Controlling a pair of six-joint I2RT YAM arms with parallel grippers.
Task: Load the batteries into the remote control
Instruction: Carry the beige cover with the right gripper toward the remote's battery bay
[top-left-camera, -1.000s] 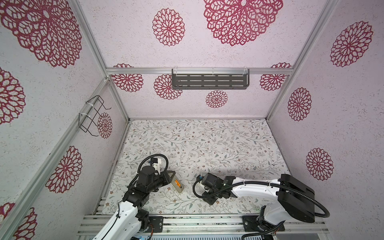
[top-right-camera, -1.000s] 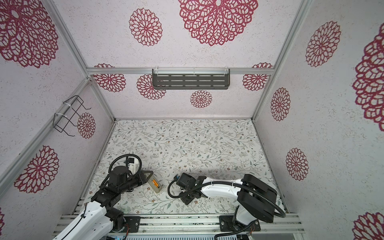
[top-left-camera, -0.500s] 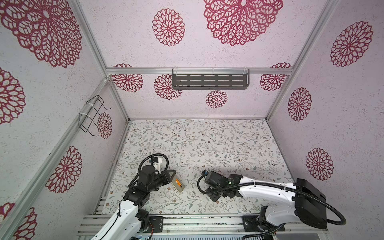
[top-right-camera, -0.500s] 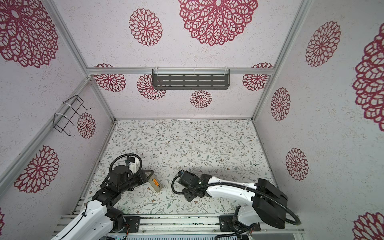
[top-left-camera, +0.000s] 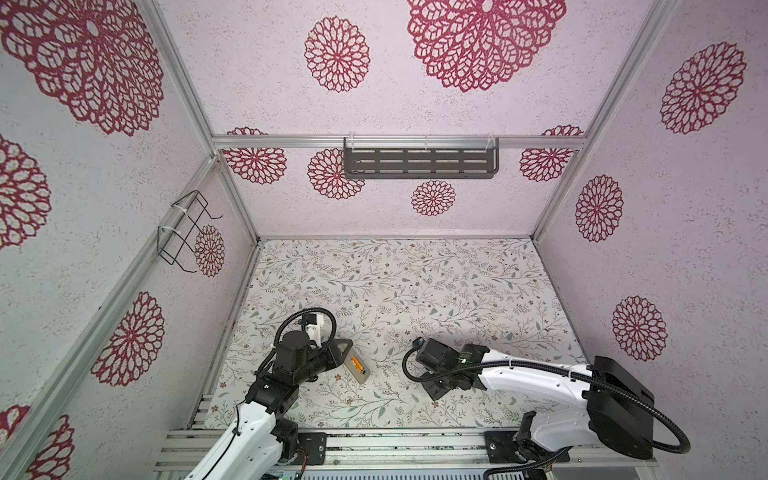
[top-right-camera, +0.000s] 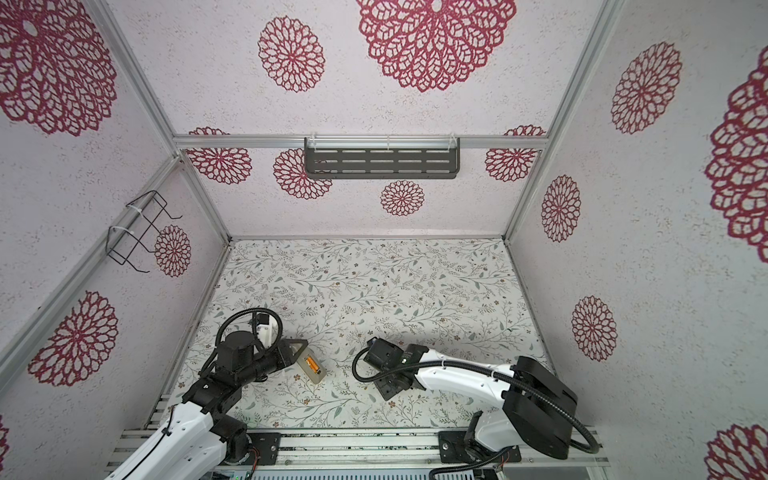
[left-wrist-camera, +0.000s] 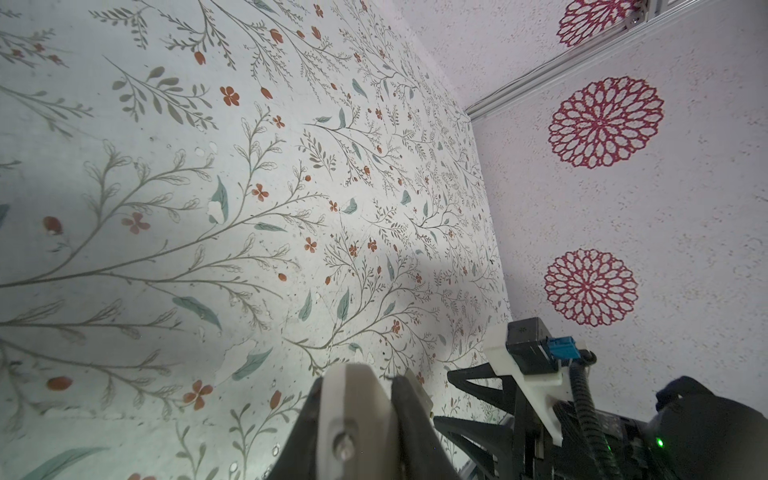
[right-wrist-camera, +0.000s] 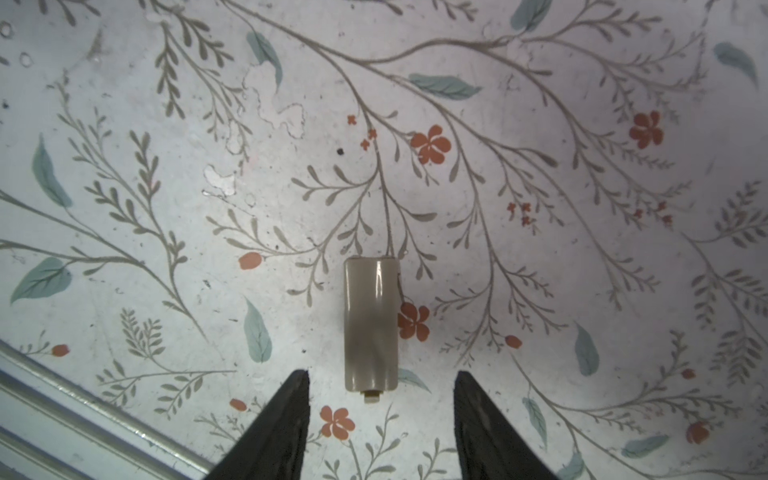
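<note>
My left gripper (top-left-camera: 343, 354) is shut on one end of the remote control (top-left-camera: 356, 368), which is held low over the table with its beige back up. An orange battery (top-left-camera: 358, 365) shows in the open compartment in both top views (top-right-camera: 312, 365); how many lie there I cannot tell. In the left wrist view the remote (left-wrist-camera: 353, 399) stands edge-on between the shut fingers. My right gripper (right-wrist-camera: 382, 376) is open and points down. Its fingertips flank the near end of the small beige cover piece (right-wrist-camera: 371, 320), which lies flat on the table.
The right arm (top-left-camera: 519, 372) stretches in from the right end of the front rail. The front rail (top-left-camera: 395, 440) borders the floral table. A grey shelf (top-left-camera: 419, 162) hangs on the back wall and a wire basket (top-left-camera: 185, 232) on the left wall.
The right gripper has drawn a little to the right, away from the remote, and its jaws have spread wider. The left gripper and the remote have stayed put.
</note>
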